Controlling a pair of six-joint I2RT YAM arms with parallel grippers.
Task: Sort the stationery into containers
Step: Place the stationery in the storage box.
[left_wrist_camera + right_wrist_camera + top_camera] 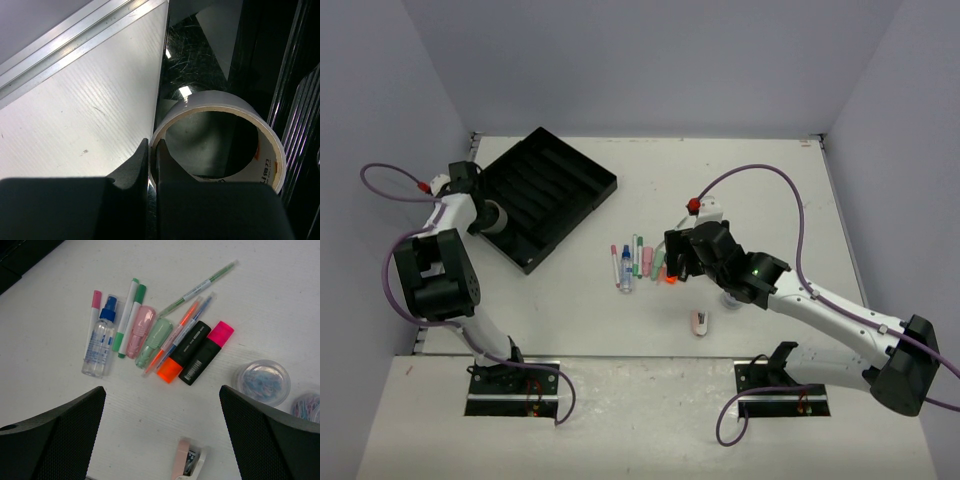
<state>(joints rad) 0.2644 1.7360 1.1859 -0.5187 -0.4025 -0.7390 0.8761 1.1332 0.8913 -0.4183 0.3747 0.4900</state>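
Note:
The black divided tray (560, 175) lies at the back left. My left gripper (492, 214) is at the tray's near-left corner. In the left wrist view it (153, 150) is shut on the wall of the white tape ring (220, 102), over the tray's edge (200, 55). My right gripper (680, 255) is open and empty above the pens (635, 262). In the right wrist view it (162, 410) hovers between the markers (182, 352) and the pink-white stapler (189, 465). Two round jars (263, 381) stand to the right.
A clear bottle with a blue cap (100, 345) lies among the pens. The stapler also shows in the top view (701, 322), in front of the pens. The table's aluminium left edge (65, 45) runs close beside the tray. Walls enclose the table.

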